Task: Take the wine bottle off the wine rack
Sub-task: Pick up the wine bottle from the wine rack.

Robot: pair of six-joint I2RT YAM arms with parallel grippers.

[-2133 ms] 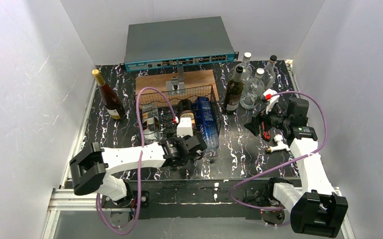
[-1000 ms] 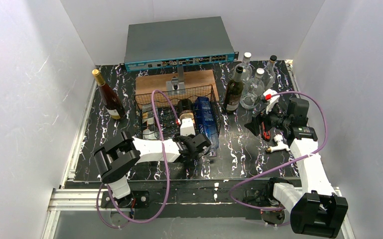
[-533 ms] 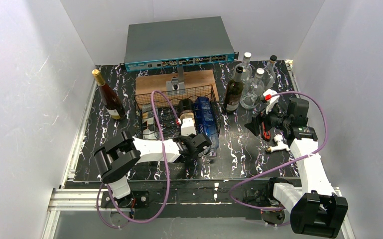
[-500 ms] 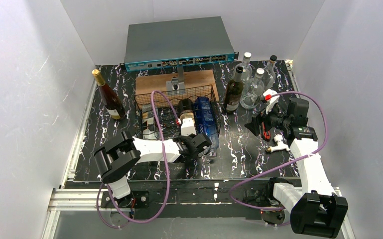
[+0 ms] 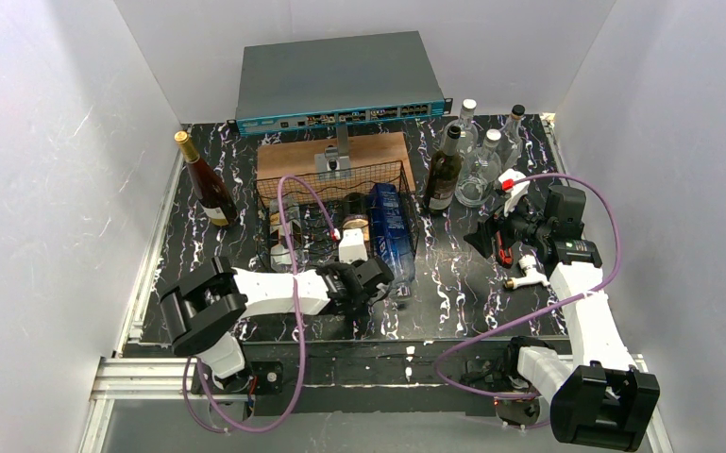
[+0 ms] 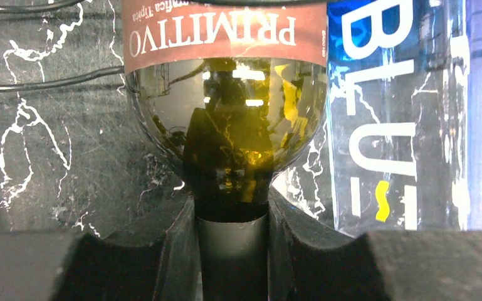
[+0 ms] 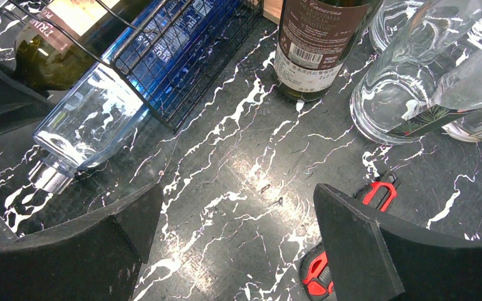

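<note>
We see left gripper (image 6: 233,233) clamped on neck of dark glass wine bottle (image 6: 225,119) in black wire-mesh rack (image 5: 272,192); right gripper (image 7: 238,229) gaping, empty.

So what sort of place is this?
Probably a robotics lab cell: plain white panels enclose the black marbled table, a network switch sits at the back, and the left arm and right arm are mounted in front.

Black, white-veined tabletop (image 5: 194,253) lies under the left tool (image 5: 366,276) and right tool (image 5: 491,240), enclosed by plain white walls (image 5: 57,142) left of, beyond and right of them, under even light.
</note>
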